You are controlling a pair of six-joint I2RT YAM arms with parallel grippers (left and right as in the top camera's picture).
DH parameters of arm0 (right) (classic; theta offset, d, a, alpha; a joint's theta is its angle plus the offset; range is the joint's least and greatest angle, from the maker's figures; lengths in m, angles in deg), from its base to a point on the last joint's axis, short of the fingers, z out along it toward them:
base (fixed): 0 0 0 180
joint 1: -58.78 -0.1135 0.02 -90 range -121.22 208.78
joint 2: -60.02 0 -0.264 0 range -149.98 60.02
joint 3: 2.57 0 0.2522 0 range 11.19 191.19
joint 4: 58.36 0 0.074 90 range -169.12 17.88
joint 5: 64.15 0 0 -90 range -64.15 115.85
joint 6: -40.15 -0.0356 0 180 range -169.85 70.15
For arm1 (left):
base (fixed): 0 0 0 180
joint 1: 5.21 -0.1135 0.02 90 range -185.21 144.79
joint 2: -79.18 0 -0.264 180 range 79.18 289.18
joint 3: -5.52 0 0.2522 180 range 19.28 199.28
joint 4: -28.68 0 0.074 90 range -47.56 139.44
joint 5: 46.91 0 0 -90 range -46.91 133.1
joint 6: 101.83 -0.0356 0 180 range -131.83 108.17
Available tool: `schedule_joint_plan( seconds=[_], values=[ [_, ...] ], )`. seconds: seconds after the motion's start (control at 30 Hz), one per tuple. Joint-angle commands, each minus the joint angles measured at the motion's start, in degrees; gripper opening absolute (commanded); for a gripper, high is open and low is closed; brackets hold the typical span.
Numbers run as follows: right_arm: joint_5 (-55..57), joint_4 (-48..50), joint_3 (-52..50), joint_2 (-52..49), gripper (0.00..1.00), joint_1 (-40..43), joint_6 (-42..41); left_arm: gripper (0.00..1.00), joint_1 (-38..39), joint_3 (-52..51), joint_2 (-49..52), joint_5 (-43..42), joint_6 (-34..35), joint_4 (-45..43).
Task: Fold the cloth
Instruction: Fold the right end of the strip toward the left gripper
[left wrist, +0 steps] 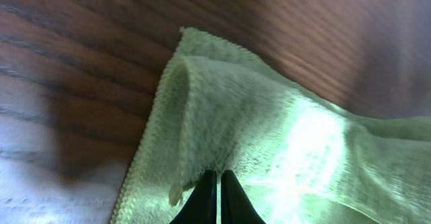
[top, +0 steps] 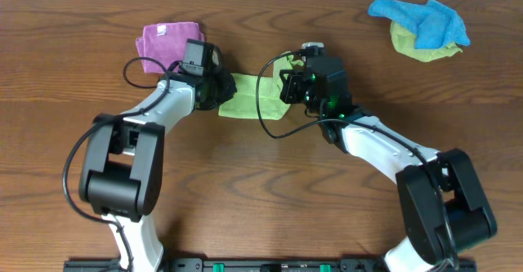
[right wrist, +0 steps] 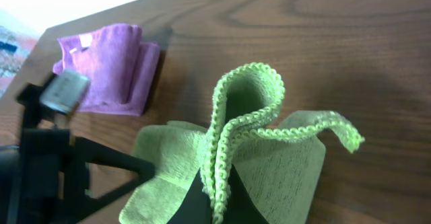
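Note:
A lime green cloth lies on the wood table between my two grippers. My left gripper is at its left edge, shut just over the green cloth; the fingertips hold no fabric. My right gripper is at the cloth's right end, shut on its stitched hem, which stands up in a loop between the fingers. The cloth lies on the table between the two grippers.
A folded purple cloth lies just behind the left gripper, also in the right wrist view. A pile of blue and yellow-green cloths sits at the back right. Cables loop by both wrists.

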Motion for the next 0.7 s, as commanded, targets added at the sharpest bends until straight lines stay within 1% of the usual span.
schedule_joint_plan(
  seconds=[0.0, 0.17, 0.33, 0.53, 0.67],
  values=[
    [1.2, -0.3, 0.9, -0.6, 0.01, -0.7, 1.5, 0.06, -0.3, 1.3, -2.7, -0.7, -2.8, 1.1],
    [1.1, -0.3, 1.6, -0.6, 0.01, -0.7, 2.0, 0.06, -0.4, 1.3, -3.1, 1.9, -4.1, 5.0],
    [1.1, -0.5, 2.3, -0.6, 0.01, -0.7, 2.2, 0.06, -0.8, 1.3, -3.3, 3.0, -7.2, 7.5],
    [1.0, -0.5, 4.1, -0.6, 0.01, -1.6, 2.6, 0.06, -1.0, 1.3, -3.1, 11.3, -7.5, 10.5],
    [1.1, -0.5, 5.0, -0.6, 0.01, -2.2, 2.6, 0.06, -1.0, 1.2, -2.6, 11.7, -8.3, 10.3]
  ],
)
